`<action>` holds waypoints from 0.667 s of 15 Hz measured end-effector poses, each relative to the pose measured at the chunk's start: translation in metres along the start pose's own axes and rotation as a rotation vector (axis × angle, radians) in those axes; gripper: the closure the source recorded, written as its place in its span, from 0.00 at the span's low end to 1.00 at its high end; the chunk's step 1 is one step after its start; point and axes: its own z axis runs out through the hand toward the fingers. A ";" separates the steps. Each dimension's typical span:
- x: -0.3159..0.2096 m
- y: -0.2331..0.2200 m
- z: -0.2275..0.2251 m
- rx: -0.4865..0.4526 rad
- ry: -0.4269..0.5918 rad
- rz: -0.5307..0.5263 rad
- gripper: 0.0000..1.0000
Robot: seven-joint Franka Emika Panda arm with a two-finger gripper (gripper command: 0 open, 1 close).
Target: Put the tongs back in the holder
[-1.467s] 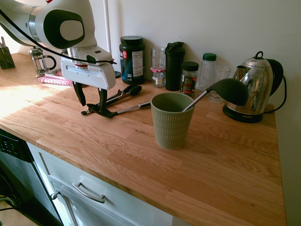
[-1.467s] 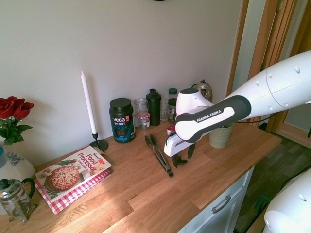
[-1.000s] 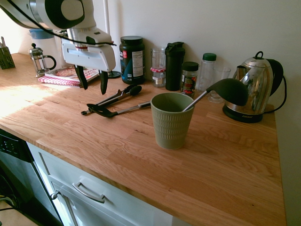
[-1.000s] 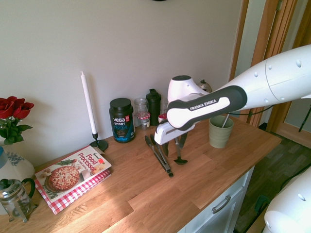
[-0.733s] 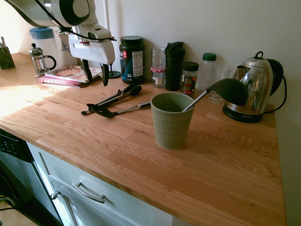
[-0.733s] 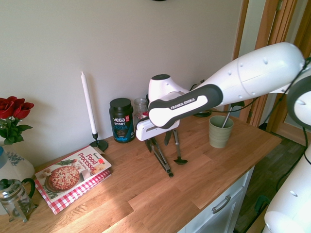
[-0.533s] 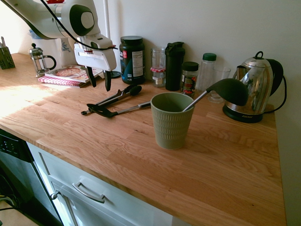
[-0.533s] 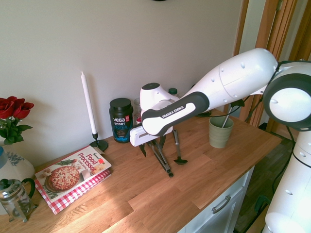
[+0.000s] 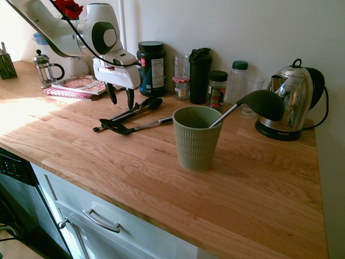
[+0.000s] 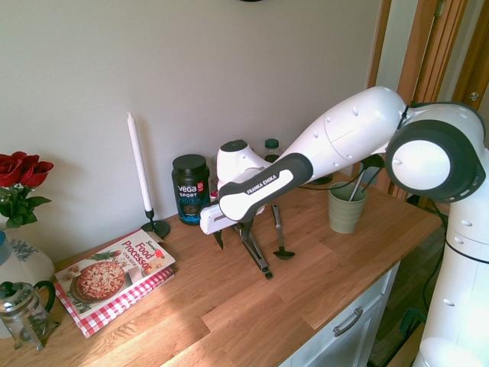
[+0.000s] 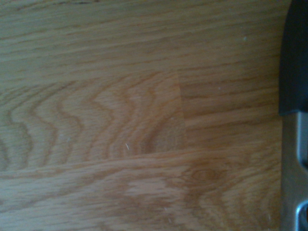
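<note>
The tongs (image 9: 129,114) lie flat on the wooden counter, black tips pointing at the back wall, also seen in the second exterior view (image 10: 252,246). A black slotted spatula (image 9: 135,127) lies beside them. My gripper (image 9: 122,103) hangs open just over the counter, on the wall side of the tongs' middle, with nothing between its fingers. The sage-green ribbed holder (image 9: 195,138) stands upright to the right with a ladle (image 9: 263,103) leaning out of it. The wrist view shows wood grain and a dark and metal strip of the tongs (image 11: 291,144) at its edge.
Along the wall stand a dark protein tub (image 9: 151,61), a black shaker bottle (image 9: 200,75), several jars and a steel kettle (image 9: 294,102). A cookbook (image 9: 78,85) and a French press (image 9: 46,70) lie left of the gripper. A candle (image 10: 140,172) stands behind the book.
My gripper rose from the spatula head, swung back toward the wall, then came down beside the tongs' middle. It stayed open. Tongs, spatula and holder have not moved.
</note>
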 end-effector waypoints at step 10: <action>0.028 -0.001 0.023 -0.002 -0.004 0.023 1.00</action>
